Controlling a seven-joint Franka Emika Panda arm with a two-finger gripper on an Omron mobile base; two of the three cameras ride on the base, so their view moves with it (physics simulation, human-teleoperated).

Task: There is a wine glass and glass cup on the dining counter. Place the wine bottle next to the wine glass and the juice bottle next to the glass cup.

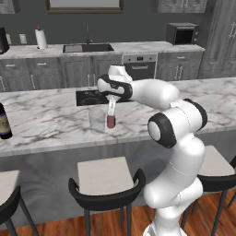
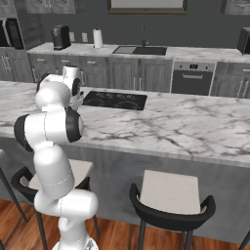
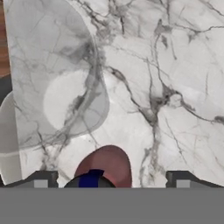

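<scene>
The hand (image 3: 109,179) stands wide, fingers apart on either side of the juice bottle (image 1: 111,120), which stands on the counter (image 1: 50,117) just beside the glass cup (image 3: 52,74).

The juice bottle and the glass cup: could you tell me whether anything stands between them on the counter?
Nothing visible does. The juice bottle stands right beside the glass cup on the dining counter, under the open gripper.

Your robot arm (image 1: 175,138) is built from glossy white, rounded segments joined by bulbous elbows. Some joints carry a dark, near-black ring or round cap with a grey centre. The hand (image 1: 113,85) is a white block with black trim. In the hand view, two small dark finger tips (image 3: 42,178) show pale grey pads.
</scene>
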